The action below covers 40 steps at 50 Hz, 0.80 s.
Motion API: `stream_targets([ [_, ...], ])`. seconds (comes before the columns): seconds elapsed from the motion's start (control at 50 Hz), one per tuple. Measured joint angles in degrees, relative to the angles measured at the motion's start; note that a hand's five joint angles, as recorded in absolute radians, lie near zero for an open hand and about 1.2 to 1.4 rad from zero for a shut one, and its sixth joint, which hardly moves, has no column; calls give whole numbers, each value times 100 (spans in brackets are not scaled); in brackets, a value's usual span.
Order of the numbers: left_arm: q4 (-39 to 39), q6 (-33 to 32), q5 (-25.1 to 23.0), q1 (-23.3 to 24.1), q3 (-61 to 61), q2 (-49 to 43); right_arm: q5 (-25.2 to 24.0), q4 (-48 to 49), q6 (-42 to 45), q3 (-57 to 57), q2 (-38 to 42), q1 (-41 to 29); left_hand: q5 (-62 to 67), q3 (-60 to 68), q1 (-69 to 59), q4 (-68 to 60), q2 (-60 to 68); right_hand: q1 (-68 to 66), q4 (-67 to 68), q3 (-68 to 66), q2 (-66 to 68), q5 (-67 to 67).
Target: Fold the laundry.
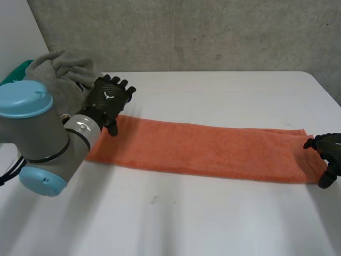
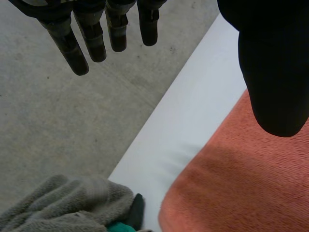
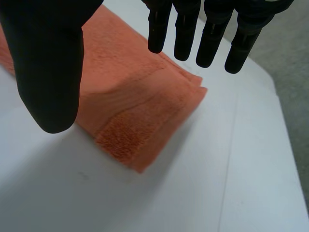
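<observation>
Orange towel (image 1: 213, 152) is lying flat; left hand (image 1: 108, 98) at nine o'clock and right hand (image 1: 327, 148) at three are hanging released.

A white table (image 1: 213, 224) has rough grey concrete (image 1: 186, 32) behind its far edge.

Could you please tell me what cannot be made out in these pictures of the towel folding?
Head view: the left arm hides the near left corner of the orange towel.
Head view: the picture's edge cuts off part of the right hand.
Head view: the grey cloth covers most of the green thing; its kind is unclear.
</observation>
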State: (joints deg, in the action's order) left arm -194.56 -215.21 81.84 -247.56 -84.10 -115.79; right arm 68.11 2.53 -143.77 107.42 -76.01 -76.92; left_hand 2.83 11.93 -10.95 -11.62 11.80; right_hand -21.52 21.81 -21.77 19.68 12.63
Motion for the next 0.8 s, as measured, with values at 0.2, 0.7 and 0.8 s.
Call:
stream_targets([
  [0.2, -33, 60, -9, 19, -55, -52, -3, 899, 5, 13, 741, 78, 0, 0, 0, 0, 0, -4002, 3892, -3949, 4249, 3799],
  [0.7, 15, 371, -1, -320, -694, 919, 474, 2140, 2087, -1048, 460, -855, 0, 0, 0, 0, 0, -4201, 4670, -4633, 4776, 4429],
  [0.8, 12, 463, -5, -326, -824, 1104, -209, 2629, 2082, -1257, 569, -2676, 0, 0, 0, 0, 0, -4201, 4670, -4633, 4776, 4437],
])
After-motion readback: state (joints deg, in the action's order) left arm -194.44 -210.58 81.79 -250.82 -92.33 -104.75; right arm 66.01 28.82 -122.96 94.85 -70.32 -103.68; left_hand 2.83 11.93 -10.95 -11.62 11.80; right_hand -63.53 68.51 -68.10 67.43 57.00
